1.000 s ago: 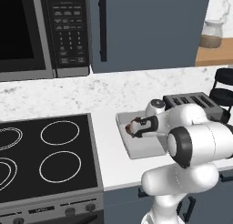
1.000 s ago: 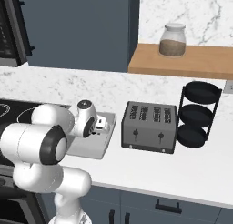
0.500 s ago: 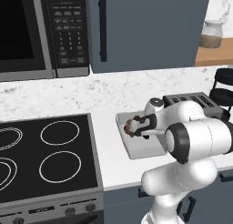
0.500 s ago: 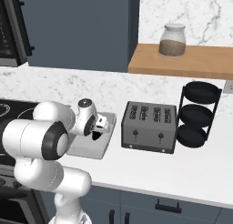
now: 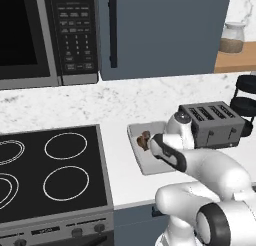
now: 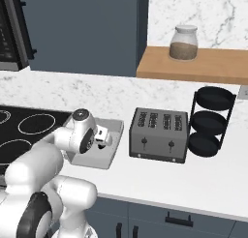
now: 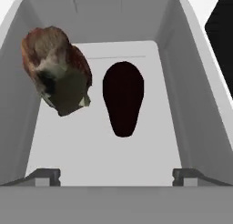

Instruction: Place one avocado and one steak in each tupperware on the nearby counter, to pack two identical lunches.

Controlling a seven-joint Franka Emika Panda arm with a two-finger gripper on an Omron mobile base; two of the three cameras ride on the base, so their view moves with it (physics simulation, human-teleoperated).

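Tool (image 7: pixel 116 175): jaws spread wide, gripping nothing; its two dark tips (image 7: pixel 43 176) stood far apart at the near end of the tupperware, pointing down into it.
Tupperware (image 7: pixel 193 104): light grey box directly under the tool, resting on the white bench (image 6: pixel 203 176) between stove and toaster.
Avocado (image 7: pixel 123 98): near-black, pear-shaped, lying on the box floor straight ahead of the tool, midway between the tips, apart from both.
Steak (image 7: pixel 58 75): reddish-brown lump ahead of the tool and to the left in the hand view, against the box wall, just beside the avocado; whether the two touched was hard to tell.
Toaster (image 6: pixel 159 134): grey, four slots, on the bench just past the box from the tool.
Stove (image 5: pixel 47 170): black cooktop beside the box, opposite the toaster.
Tiered rack (image 6: pixel 209 121): black, beyond the toaster, well apart from the tool.
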